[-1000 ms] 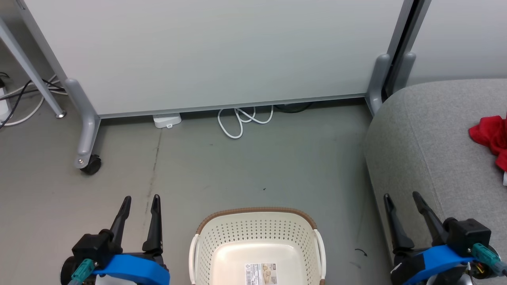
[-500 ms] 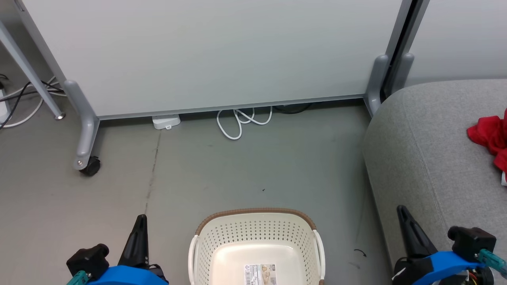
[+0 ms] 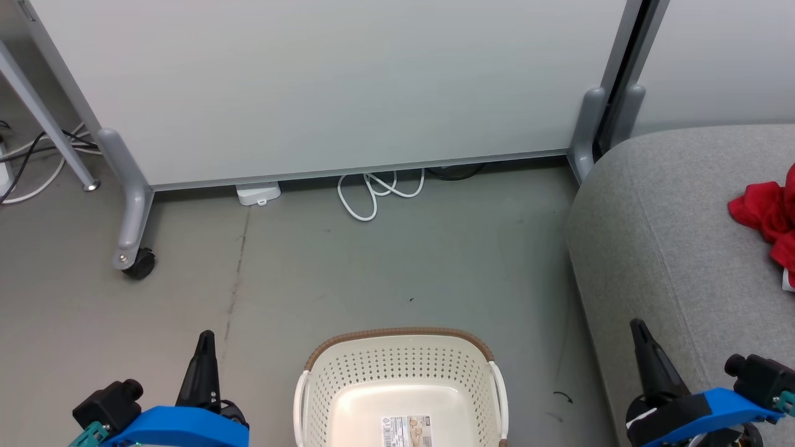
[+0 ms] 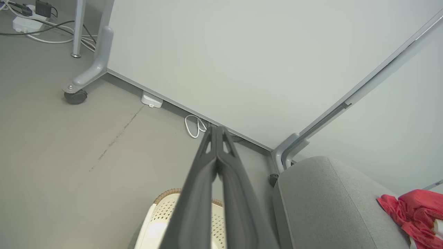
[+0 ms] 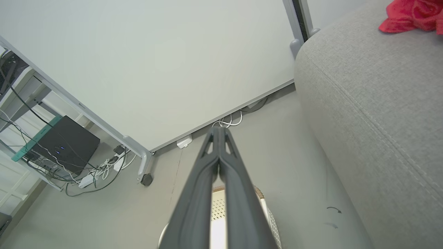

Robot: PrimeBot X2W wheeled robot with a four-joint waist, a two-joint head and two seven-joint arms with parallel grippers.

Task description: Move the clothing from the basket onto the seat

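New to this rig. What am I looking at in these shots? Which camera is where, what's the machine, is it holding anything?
It is a wheeled robot with two arms, each ending in a two-fingered gripper. One picture comes from a camera on its head, looking down: the left gripper is at lower left, the right gripper at lower right. The other two come from cameras on each wrist, looking along that gripper's dark fingers. Both grippers are shut, fingertips together, holding nothing. On the floor between them stands a cream basket; the part in view has a label on its base and no clothes. The red clothing lies on the grey seat to the right. Behind is a pale wheeled partition.
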